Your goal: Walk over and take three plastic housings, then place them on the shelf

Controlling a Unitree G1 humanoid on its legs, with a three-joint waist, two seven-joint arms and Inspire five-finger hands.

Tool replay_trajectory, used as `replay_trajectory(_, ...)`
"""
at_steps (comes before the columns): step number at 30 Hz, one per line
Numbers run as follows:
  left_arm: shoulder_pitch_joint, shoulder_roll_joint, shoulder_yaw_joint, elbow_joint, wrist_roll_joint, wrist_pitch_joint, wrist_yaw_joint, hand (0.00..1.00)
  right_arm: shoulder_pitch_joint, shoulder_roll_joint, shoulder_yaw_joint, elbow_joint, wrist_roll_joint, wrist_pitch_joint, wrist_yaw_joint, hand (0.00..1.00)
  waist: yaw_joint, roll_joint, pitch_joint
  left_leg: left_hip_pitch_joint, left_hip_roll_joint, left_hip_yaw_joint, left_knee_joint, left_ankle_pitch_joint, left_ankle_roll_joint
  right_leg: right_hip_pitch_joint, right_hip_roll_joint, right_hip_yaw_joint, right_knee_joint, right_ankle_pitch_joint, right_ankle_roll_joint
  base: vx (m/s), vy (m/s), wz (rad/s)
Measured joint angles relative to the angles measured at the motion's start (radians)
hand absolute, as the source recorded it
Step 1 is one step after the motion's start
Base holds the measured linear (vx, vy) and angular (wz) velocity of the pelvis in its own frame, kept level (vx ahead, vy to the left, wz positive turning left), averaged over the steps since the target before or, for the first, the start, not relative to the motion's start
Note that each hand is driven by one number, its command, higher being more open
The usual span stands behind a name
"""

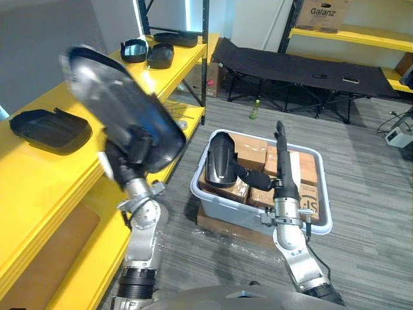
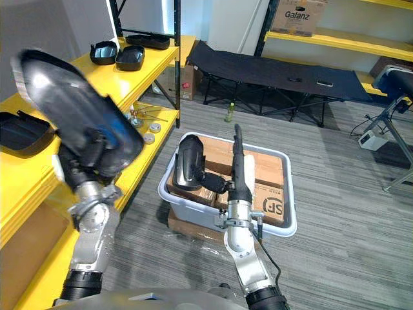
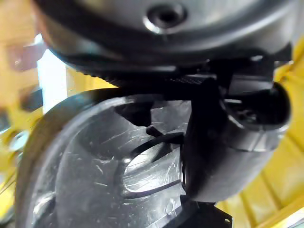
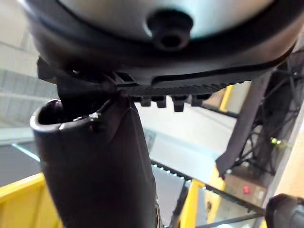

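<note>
Left hand [image 1: 129, 169] has fingers and thumb clamped on a housing [image 1: 116, 97], held up right beside the yellow shelf [image 1: 39, 171]. Right hand [image 1: 284, 171] points forward, fingers pressed together, thumb sticking out toward a second housing [image 1: 221, 161] standing in the bin [image 1: 239, 214].

Plastic housings: six.
- raised housing [image 1: 119, 106]: one
- binned housing [image 1: 221, 159]: one
- near shelf housing [image 1: 48, 129]: one
- at the shelf's far end, three: shiny-lined housing [image 1: 134, 50], black housing [image 1: 160, 56], flat housing [image 1: 175, 39]

Robot hands: two, left robot hand [image 1: 128, 163] and right robot hand [image 1: 286, 181].
Grey bin [image 1: 322, 223]: one. It holds several cardboard boxes [image 1: 248, 152]; I can't tell the exact count.
Upper box [image 1: 322, 11] on the right shelving: one.
Yellow shelf units: two, left shelf [image 1: 39, 171] and right shelving [image 1: 352, 35].
Folding cot [image 1: 290, 68]: one.
Green bottle [image 1: 255, 108] on the floor: one.
Small round metal parts [image 2: 151, 132] on the lower shelf: a few, too small to count.
</note>
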Motion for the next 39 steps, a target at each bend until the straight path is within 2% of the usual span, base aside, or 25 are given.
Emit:
replay_trajectory(4,0.0,0.003,0.039,-0.027,0.133,-0.006,0.082,0.0,0.01,-0.005,-0.019,-0.023,0.084,0.066,0.021,1.0,0.001,0.0,0.0,-0.001,0.0,0.012,0.013,-0.01,0.001,-0.005,0.0,0.012,-0.001,0.0,0.0,-0.02,0.016,-0.09)
replay_trajectory(7,0.006,0.002,0.039,-0.027,0.175,-0.009,0.106,0.0,0.035,-0.003,-0.036,-0.066,0.222,0.066,0.07,1.0,-0.005,0.001,0.001,-0.002,0.0,0.025,0.013,-0.013,0.001,-0.016,0.0,0.026,-0.001,0.002,0.002,-0.02,0.015,-0.12)
replay_trajectory(16,0.119,-0.005,0.038,-0.052,0.17,-0.12,0.099,0.0,0.122,0.036,-0.104,-0.076,0.459,0.059,0.213,1.0,-0.012,0.014,0.009,-0.008,0.0,0.044,0.025,-0.028,0.002,-0.028,0.0,0.042,-0.007,0.002,0.002,0.0,0.012,-0.06)
replay_trajectory(19,0.163,-0.029,0.038,-0.123,0.116,-0.16,0.039,0.0,0.119,0.039,-0.082,-0.076,0.526,0.049,0.269,1.0,-0.003,0.018,0.013,-0.016,0.0,0.029,0.037,-0.036,0.004,-0.012,0.0,0.026,-0.017,0.002,0.003,0.0,0.01,0.15)
replay_trajectory(20,0.172,-0.03,0.037,-0.156,0.084,-0.186,-0.008,0.0,0.104,0.038,-0.064,-0.073,0.578,0.048,0.305,1.0,0.001,0.021,0.017,-0.029,0.0,0.013,0.045,-0.037,0.004,-0.01,0.0,0.011,-0.017,0.002,0.003,-0.01,0.004,0.24)
replay_trajectory(22,0.18,-0.029,0.036,-0.184,0.061,-0.206,-0.06,0.0,0.074,0.038,-0.043,-0.06,0.59,0.048,0.334,1.0,0.007,0.026,0.021,-0.039,0.0,0.0,0.049,-0.036,0.005,-0.007,0.0,-0.002,-0.017,0.002,0.003,-0.02,0.003,0.22)
replay_trajectory(26,0.193,-0.028,0.03,-0.248,0.057,-0.226,-0.172,0.0,-0.004,0.035,0.01,-0.009,0.667,0.039,0.443,1.0,0.042,0.039,0.029,-0.045,-0.002,-0.054,0.046,-0.033,0.007,0.029,-0.001,-0.062,-0.02,-0.008,0.002,-0.02,0.0,0.38)
replay_trajectory(29,0.224,-0.027,0.046,-0.305,0.057,-0.232,-0.213,0.0,-0.041,0.029,0.035,-0.004,0.694,0.038,0.505,1.0,0.065,0.043,0.032,-0.07,-0.007,-0.102,0.047,-0.025,0.01,0.041,-0.002,-0.11,-0.02,-0.014,0.002,-0.02,0.0,0.42)
replay_trajectory(32,0.271,-0.028,0.085,-0.325,0.054,-0.247,-0.249,0.0,-0.068,0.029,0.052,0.018,0.695,0.039,0.521,1.0,0.102,0.042,0.033,-0.078,-0.015,-0.137,0.046,-0.016,0.005,0.059,-0.004,-0.146,-0.027,-0.017,0.003,0.0,0.008,0.33)
replay_trajectory(39,0.346,-0.03,0.162,-0.347,-0.057,-0.254,-0.337,0.0,-0.112,0.032,0.127,0.038,0.686,0.039,0.526,1.0,0.152,0.038,0.035,-0.109,-0.027,-0.206,0.045,-0.006,0.003,0.083,-0.004,-0.221,-0.037,-0.025,0.005,0.0,0.007,0.31)
